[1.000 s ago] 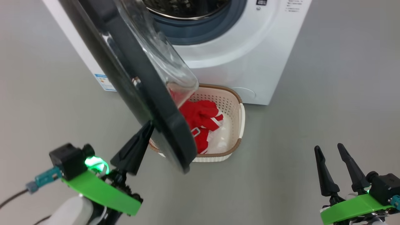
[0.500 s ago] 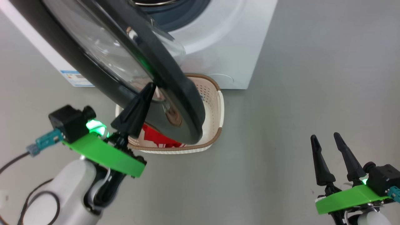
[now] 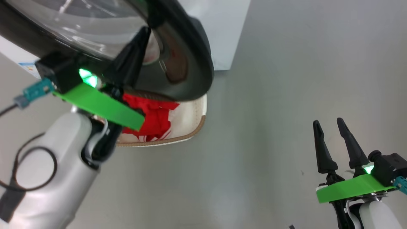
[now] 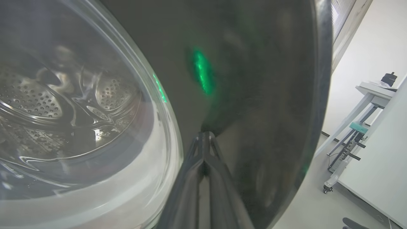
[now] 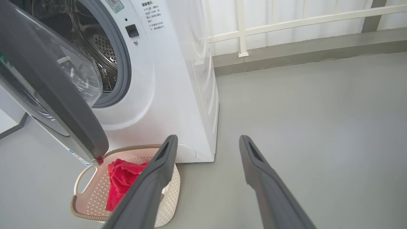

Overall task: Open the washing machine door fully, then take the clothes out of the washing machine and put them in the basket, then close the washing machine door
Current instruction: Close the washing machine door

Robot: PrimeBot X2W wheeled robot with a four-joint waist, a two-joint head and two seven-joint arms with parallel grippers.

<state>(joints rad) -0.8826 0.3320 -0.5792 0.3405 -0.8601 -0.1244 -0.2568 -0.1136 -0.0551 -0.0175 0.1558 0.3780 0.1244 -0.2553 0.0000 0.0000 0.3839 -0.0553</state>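
The washing machine door (image 3: 190,63), black-rimmed with a clear glass bowl, stands partly open above the basket (image 3: 194,127). My left gripper (image 3: 144,31) is shut, empty, its tips pressed against the door's outer black face; the left wrist view has the same gripper (image 4: 205,135) on the door (image 4: 254,79), with the steel drum behind the glass. The red clothes (image 3: 152,117) lie in the basket. The right wrist view takes in the washing machine (image 5: 178,79), door (image 5: 57,105), basket (image 5: 92,194) and clothes (image 5: 122,181). My right gripper (image 3: 327,121) (image 5: 208,138) hangs open and empty, well to the right.
The basket sits on grey floor right in front of the machine, under the door's swing. A white railing (image 5: 286,22) and wall run behind. A wheeled table frame (image 4: 359,127) stands off past the door. Bare floor lies between the machine and my right gripper.
The door has swung toward the machine with my shut left gripper against its outer face. The head camera has shifted, so the whole picture moved. My right gripper stays open.
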